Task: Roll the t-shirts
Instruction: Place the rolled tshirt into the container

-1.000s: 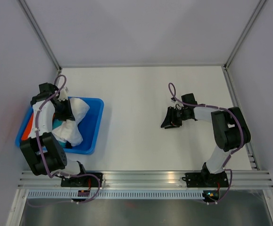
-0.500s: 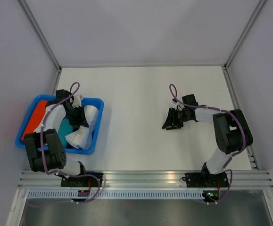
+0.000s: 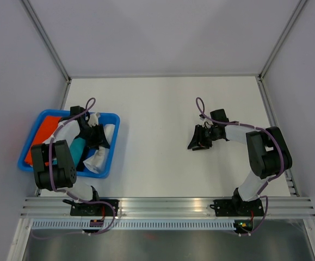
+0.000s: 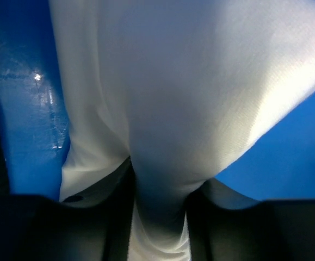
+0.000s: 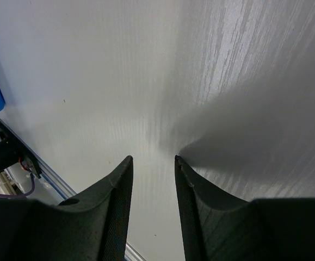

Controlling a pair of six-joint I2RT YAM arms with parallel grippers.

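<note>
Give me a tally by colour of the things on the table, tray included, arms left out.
white t-shirt: 1
orange t-shirt: 1
teal t-shirt: 1
black t-shirt: 1
blue tray: 1
Total: 5

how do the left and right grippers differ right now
The left gripper is over the blue tray; the right gripper hangs over the table. The left gripper has the white t-shirt pinched between its fingers; the right gripper's fingers stand apart with nothing between them. Both have black fingers.

White tabletop (image 3: 162, 109), pale grey walls (image 3: 162, 32), aluminium corner posts (image 3: 48, 43), slotted rail (image 3: 168, 205) at near edge
</note>
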